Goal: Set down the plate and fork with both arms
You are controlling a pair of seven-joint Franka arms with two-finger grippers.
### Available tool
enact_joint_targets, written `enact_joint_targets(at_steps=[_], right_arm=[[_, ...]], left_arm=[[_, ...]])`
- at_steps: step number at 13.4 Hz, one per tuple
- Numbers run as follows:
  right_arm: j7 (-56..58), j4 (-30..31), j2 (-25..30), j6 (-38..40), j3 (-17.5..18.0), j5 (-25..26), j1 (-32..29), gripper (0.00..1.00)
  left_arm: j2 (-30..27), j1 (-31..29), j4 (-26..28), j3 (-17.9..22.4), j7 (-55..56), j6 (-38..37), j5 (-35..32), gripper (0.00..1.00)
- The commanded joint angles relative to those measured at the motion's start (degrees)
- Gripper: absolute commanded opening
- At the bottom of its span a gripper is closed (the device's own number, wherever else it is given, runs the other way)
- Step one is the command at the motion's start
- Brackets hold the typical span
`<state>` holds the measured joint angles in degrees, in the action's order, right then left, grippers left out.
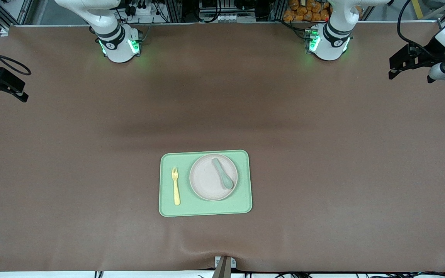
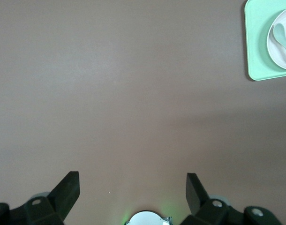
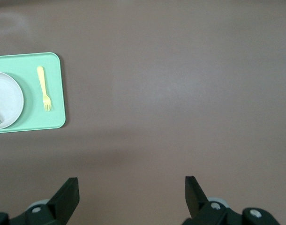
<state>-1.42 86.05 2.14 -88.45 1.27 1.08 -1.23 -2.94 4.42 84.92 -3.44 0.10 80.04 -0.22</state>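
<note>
One tray near the table's front edge holds one plate, fork and spoon; wide bare cloth surrounds it. Left gripper and right gripper wait open at the table's ends.

A plain brown tabletop is seen, unpatterned. A light-green tray is shown in one flat colour. The plate is coloured cream-beige, the fork pale yellow, and the spoon grey-green. The arms are finished in white with dark joints and green-lit bases. The left end effector and the right end effector are black.
</note>
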Motion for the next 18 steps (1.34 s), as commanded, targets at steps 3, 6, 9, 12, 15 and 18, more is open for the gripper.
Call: enact_joint_targets(at_steps=[3,6,9,12,15,18], right_arm=[[0.11,-2.03,-0.82,1.7,-0.39,0.32,0.79,1.0],[0.02,-1.94,-0.82,1.61,-0.3,0.06,0.79,1.0],[0.02,-1.94,-0.82,1.61,-0.3,-0.38,0.79,1.0],[0.45,-1.94,-0.82,1.7,-0.39,-0.29,0.79,1.0],[0.46,-1.85,-0.82,1.7,-0.39,-0.29,0.79,1.0],[0.28,-1.76,-0.91,1.61,-0.3,-0.29,0.88,1.0]], left_arm=[[0.13,-0.55,-0.54,0.45,0.42,-0.59,0.4,1.0],[0.13,-0.91,-0.54,0.45,0.42,-0.59,0.66,1.0],[0.13,-0.99,-0.37,0.45,0.34,-0.59,0.66,1.0],[0.13,-1.34,-0.37,0.45,0.34,-0.59,0.83,1.0],[0.13,-1.34,-0.37,0.45,0.34,-0.59,0.83,1.0],[0.13,-1.34,-0.37,0.45,0.34,-0.59,0.92,1.0]])
